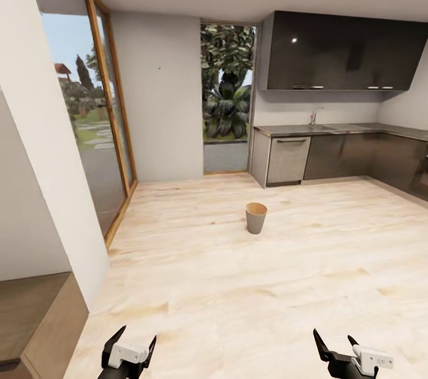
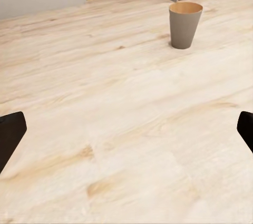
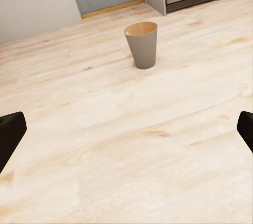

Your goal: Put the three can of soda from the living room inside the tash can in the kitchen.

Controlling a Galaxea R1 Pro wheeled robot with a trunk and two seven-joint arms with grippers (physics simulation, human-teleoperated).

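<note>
- Kitchen: pale wood floor (image 1: 249,284) across the lower half of the head view; grey cabinets (image 1: 333,156) under a brownish-grey countertop (image 1: 333,128) at right of centre, dark wall cupboards (image 1: 345,52) above them.
- Glass doors (image 1: 98,123): tall, wood-framed, left side of the frame, garden behind; a narrower glazed opening (image 1: 226,99) at upper centre shows large green leaves.
- Bin (image 1: 256,218): small, round, tapered, grey outside and brown inside; upright on bare floor at mid-frame, well apart from the cabinets. Contents cannot be made out.
- Left gripper (image 1: 132,342): lower left of the frame, black fingers spread apart, nothing between them, above the floor.
- Right gripper (image 1: 336,342): lower right of the frame, fingers likewise apart and empty.
- Step (image 1: 35,319): brown wooden ledge, bottom left corner, against a white wall (image 1: 41,177).
</note>
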